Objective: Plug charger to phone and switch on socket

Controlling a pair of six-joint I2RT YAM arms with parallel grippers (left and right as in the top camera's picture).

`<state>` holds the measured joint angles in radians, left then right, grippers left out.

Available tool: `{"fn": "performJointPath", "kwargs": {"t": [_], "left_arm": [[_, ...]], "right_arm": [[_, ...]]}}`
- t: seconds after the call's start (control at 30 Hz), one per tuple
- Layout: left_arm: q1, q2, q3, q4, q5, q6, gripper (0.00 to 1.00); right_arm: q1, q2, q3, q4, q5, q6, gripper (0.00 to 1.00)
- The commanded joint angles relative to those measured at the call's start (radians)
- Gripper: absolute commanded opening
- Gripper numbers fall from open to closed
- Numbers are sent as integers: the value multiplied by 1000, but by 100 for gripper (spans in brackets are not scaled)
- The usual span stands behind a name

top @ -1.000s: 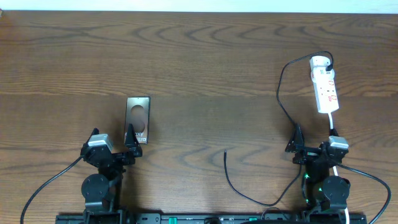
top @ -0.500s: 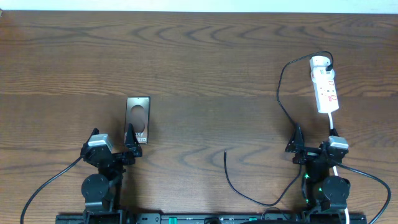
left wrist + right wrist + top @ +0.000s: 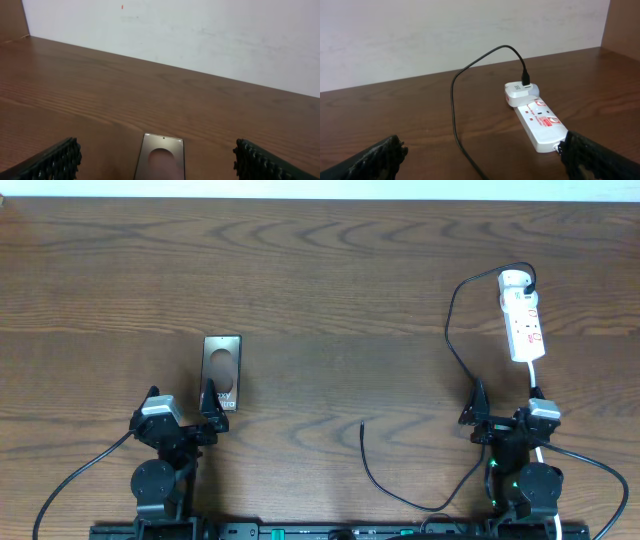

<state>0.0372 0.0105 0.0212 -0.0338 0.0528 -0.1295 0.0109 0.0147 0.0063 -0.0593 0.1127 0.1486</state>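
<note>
The bronze-gold phone lies flat on the wooden table, left of centre, just beyond my left gripper; in the left wrist view the phone sits between the wide-open fingers. The white socket strip with red markings lies at the far right; it also shows in the right wrist view. The black charger cable is plugged into the strip's far end, loops down and ends in a free tip on the table. My right gripper is open and empty, near the strip's near end.
A white cord runs from the strip's near end toward the right arm. A white wall stands behind the table's far edge. The cable crosses the table in front of the right gripper.
</note>
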Motion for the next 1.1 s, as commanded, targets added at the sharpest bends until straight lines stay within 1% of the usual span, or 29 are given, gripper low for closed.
{"fn": "performJointPath", "kwargs": {"t": [0.0, 0.77, 1.07], "left_arm": [[-2, 0, -17, -37, -13, 13, 96], [-2, 0, -17, -36, -12, 13, 96], [-2, 7, 12, -37, 40, 15, 96]], "right_arm": [[10, -9, -1, -4, 8, -8, 99], [10, -9, -1, -4, 8, -8, 99], [10, -9, -1, -4, 8, -8, 99]]}}
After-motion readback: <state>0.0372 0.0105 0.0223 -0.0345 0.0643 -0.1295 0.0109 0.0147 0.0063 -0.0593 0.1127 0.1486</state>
